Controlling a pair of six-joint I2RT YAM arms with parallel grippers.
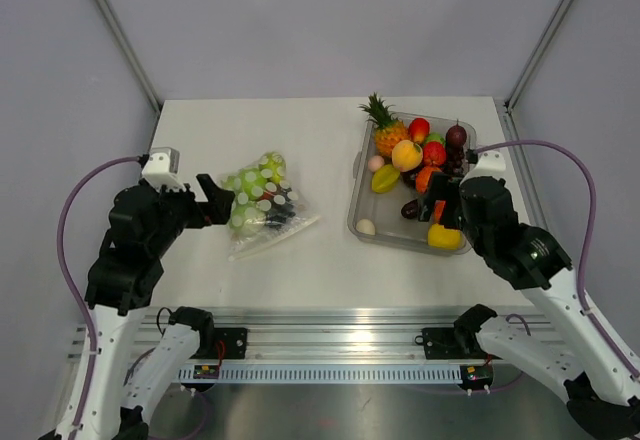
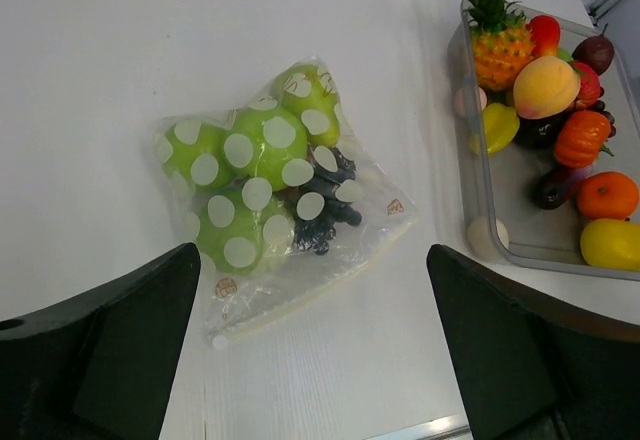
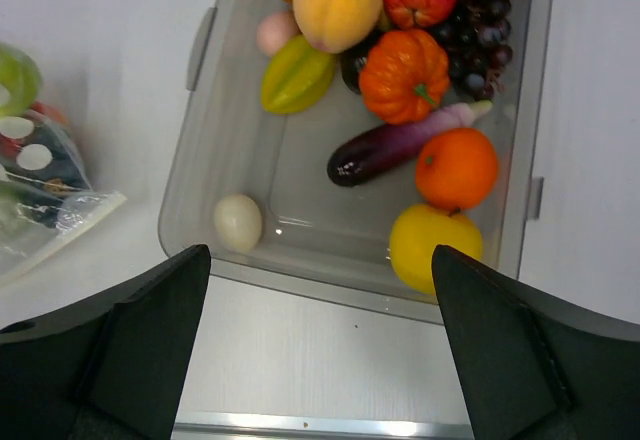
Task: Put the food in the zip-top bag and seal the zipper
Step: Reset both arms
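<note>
The zip-top bag (image 1: pixel 262 206) lies left of the table's centre with green apples (image 2: pixel 262 145) and dark grapes (image 2: pixel 322 212) inside. Its zipper (image 2: pixel 310 288) runs along the edge nearest the arms. My left gripper (image 1: pixel 218 200) hovers at the bag's left side, open, and in the wrist view this gripper (image 2: pixel 312 250) holds nothing. The other food sits in the clear tray (image 1: pixel 356 200): a pineapple (image 1: pixel 385 130), a yellow apple (image 3: pixel 435 245), an orange (image 3: pixel 456 167), an eggplant (image 3: pixel 400 145) and a white egg (image 3: pixel 238 222). My right gripper (image 3: pixel 320 250) hangs open over the tray's near edge.
The tray's far end is packed with a pumpkin (image 3: pixel 404 75), a peach (image 3: pixel 335 0), a starfruit (image 3: pixel 297 80) and dark grapes (image 3: pixel 485 15). A metal rail (image 1: pixel 330 345) runs along the table's near edge. Grey walls enclose the table on three sides.
</note>
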